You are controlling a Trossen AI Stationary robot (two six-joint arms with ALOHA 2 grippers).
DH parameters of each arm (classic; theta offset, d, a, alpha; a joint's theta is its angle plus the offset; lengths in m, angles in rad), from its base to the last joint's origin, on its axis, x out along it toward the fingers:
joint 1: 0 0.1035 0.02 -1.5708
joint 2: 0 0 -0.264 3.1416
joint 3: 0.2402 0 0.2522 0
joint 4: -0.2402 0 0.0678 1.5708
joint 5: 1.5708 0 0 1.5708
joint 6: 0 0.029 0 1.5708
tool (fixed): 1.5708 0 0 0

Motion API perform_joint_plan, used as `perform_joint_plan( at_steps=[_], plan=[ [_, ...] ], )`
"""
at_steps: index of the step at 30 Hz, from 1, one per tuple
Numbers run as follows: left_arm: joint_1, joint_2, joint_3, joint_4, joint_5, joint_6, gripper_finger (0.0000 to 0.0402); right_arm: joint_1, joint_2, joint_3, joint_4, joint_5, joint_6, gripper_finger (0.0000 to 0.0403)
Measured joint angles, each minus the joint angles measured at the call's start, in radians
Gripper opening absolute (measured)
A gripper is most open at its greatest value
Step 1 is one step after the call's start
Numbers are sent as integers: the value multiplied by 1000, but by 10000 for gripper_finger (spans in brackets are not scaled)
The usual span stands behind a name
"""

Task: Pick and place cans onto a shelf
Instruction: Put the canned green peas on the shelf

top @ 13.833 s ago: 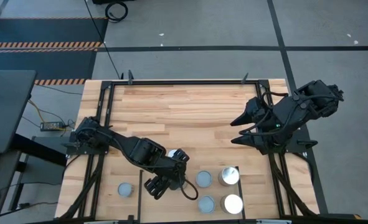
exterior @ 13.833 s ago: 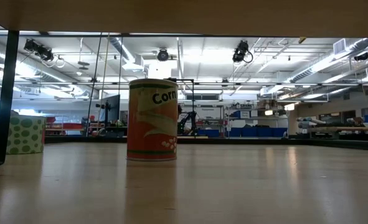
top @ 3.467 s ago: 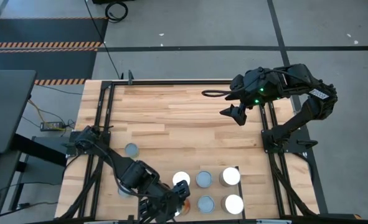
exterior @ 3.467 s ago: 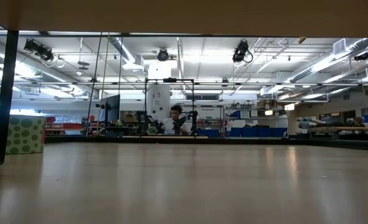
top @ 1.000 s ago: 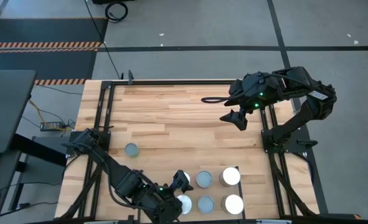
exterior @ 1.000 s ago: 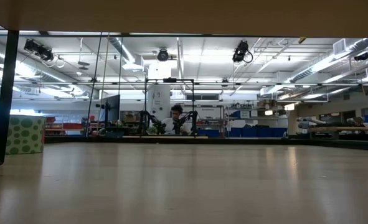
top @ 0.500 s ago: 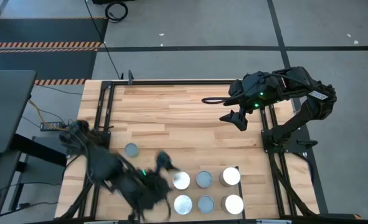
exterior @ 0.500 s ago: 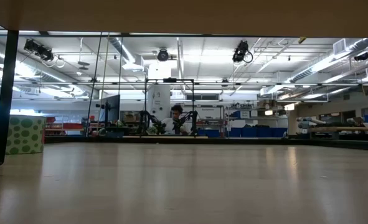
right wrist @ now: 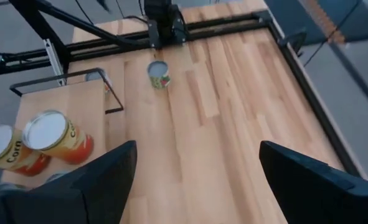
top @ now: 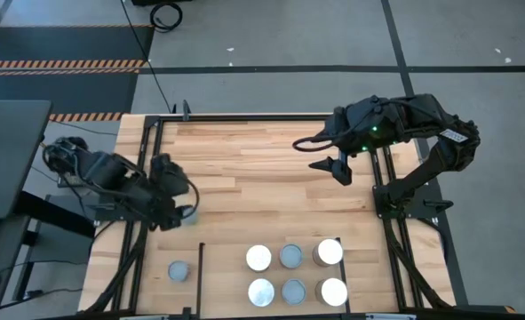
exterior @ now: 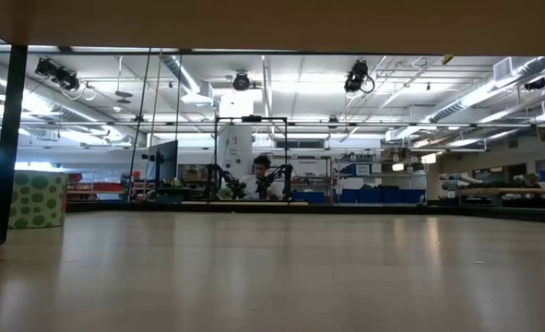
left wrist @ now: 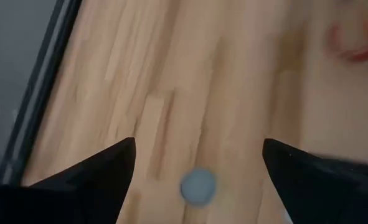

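The shelf (top: 311, 273), a light-wood board with black rails, lies at the table's near edge. Several cans stand on it in two rows, among them a white-topped one (top: 258, 258); two with orange sides show in the right wrist view (right wrist: 53, 134). One grey-topped can (top: 189, 214) stands on the table at the left, and another (top: 179, 270) stands nearer the near edge. My left gripper (top: 180, 201) hangs open over the first of these, which shows below and between its fingers (left wrist: 198, 185). My right gripper (top: 322, 156) is open and empty above the table's far right.
Black frame rails (top: 244, 116) run along the table's far and side edges. Bare wood (top: 262, 178) lies between the two arms. A green dotted box (exterior: 38, 198) stands at the left in the low view, and a person shows far off in the room.
My left gripper has drawn away from the left end of the shelf's near row, leaving a white-topped can standing there. It has swung fast toward the table's left and far side, and is now over the lone grey-topped can.
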Motion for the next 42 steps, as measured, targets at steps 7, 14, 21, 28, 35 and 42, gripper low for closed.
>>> perform_joint_plan(
  at_steps=[7, 14, 21, 28, 35, 42],
  plan=[
    [-4, -268, -546, 207, 124, -294, 356, -42, 0, 0, 23, 0, -117, 346],
    [-1, -295, -899, 569, 279, -318, 357, -104, 0, 0, 2, 0, -198, 346],
    [58, -296, -1063, 635, 336, -274, 357, -167, 0, 0, -22, 0, -222, 346],
    [101, -297, -1133, 670, 340, -126, 357, -235, 0, 0, -20, -7, -179, 346],
    [137, -295, -1139, 669, 299, -52, 357, -265, 0, 0, -17, -7, -112, 346],
    [172, -295, -1178, 744, 304, 9, 357, -265, 0, 0, -9, -8, -90, 346]
  ],
)
